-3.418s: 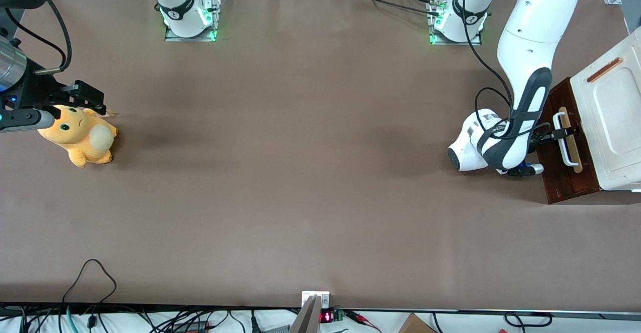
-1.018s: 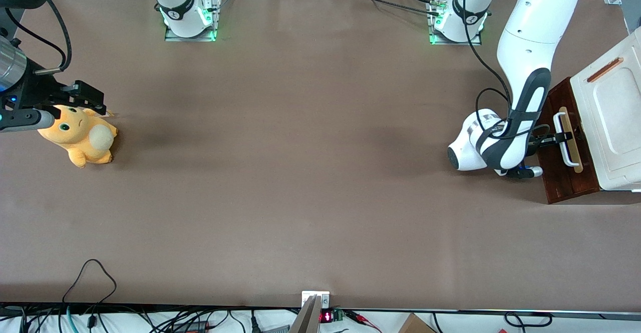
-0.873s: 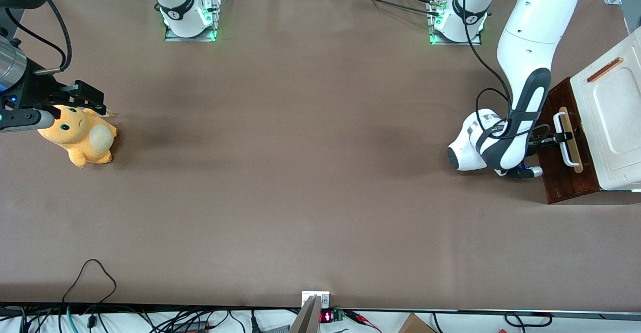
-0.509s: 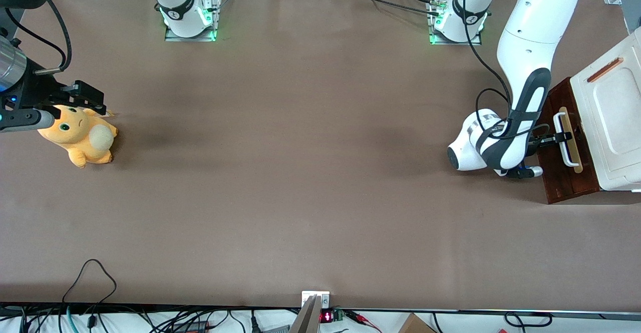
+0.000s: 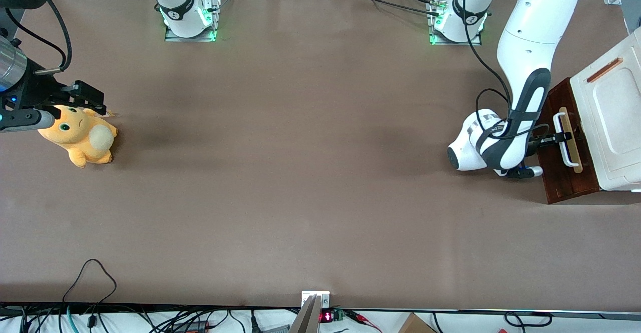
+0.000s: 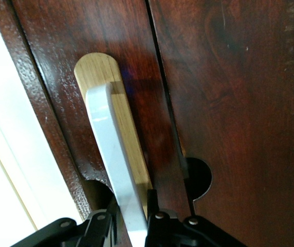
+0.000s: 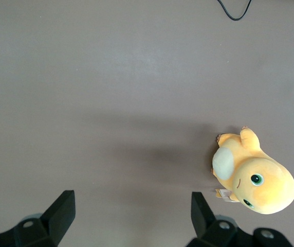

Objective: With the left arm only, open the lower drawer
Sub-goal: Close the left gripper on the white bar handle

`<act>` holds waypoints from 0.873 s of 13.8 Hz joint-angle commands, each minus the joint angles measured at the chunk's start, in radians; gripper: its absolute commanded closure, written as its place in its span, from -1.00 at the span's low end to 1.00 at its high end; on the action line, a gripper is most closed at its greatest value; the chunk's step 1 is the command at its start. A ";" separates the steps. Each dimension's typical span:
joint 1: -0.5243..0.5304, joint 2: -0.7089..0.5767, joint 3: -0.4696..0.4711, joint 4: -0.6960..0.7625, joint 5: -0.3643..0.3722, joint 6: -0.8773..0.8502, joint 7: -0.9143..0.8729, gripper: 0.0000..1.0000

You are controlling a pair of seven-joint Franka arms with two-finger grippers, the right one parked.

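Observation:
The lower drawer shows its dark red-brown front below the white cabinet top, at the working arm's end of the table. A pale wooden strip on that front carries the white loop handle. The left arm reaches down in front of the drawer. Its black gripper is at the handle's middle. In the left wrist view the gripper has one finger on each side of the white handle, pressed against it.
An orange plush toy lies toward the parked arm's end of the table. The two arm bases stand at the table edge farthest from the front camera. Brown tabletop spreads between the toy and the cabinet.
Since 3.4 s ago the fingers have closed on the handle. Over the last second nothing has visibly moved.

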 commanded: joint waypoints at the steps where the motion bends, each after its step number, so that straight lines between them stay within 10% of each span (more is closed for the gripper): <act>1: -0.004 0.003 -0.001 0.020 0.018 -0.016 0.030 0.61; 12: -0.017 -0.003 -0.007 0.047 -0.031 -0.016 0.027 0.66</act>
